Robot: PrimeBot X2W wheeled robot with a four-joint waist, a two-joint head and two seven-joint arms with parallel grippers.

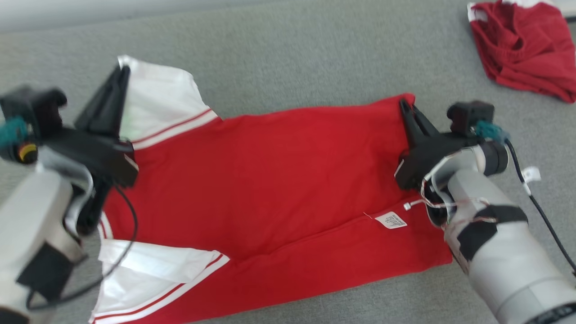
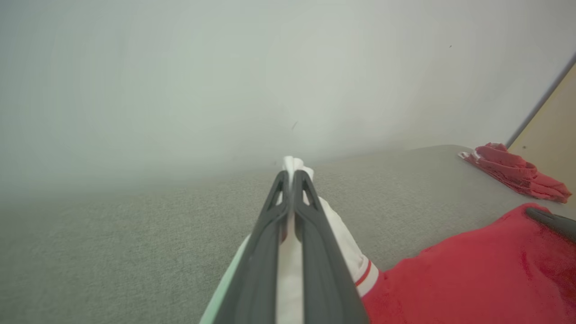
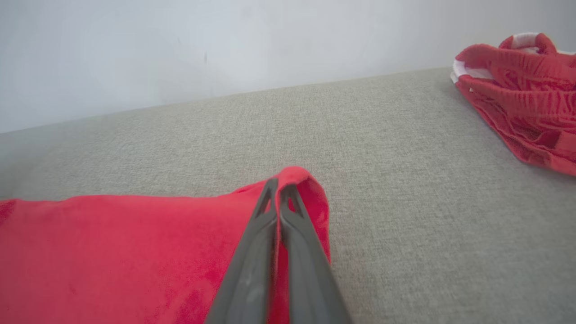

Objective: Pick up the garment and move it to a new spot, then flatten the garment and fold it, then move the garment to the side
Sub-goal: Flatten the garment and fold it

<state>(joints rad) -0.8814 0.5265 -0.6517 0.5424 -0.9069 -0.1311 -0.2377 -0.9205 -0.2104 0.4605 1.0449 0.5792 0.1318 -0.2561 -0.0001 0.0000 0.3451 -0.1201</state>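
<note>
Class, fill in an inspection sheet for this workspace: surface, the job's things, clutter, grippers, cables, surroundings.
Surface: grey fabric top.
Job's things: red shirt spread out, white sleeves, label showing.
Clutter: crumpled red garment at the far right.
Grippers: left gripper, jaws shut on a white sleeve; right gripper, jaws shut on the shirt's red corner.
Cables: black cable loops over the shirt by the left arm; another cable trails by the right arm.
Surroundings: pale wall behind.
</note>
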